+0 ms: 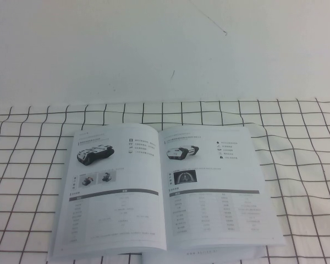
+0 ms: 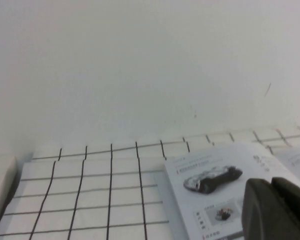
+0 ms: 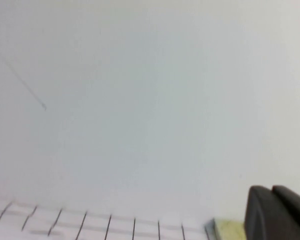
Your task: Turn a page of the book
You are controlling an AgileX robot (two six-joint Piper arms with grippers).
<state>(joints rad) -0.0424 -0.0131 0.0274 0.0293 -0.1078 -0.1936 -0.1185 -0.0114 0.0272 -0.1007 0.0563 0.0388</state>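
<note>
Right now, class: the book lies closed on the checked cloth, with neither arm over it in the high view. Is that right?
Not quite. The book lies open on the checked cloth, as the high view shows. The left gripper and right gripper appear only in their wrist views, away from it.

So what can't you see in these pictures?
- The book: its tiny text and tables are too small to read in the high view, and its near edge is cut off by the frame.
- Both arms: absent from the high view.
- Left pincer: only a dark tip shows at the left wrist view's corner, over the book.
- Right pincer: likewise cut off in the right wrist view, facing the wall; the book is out of frame.
</note>
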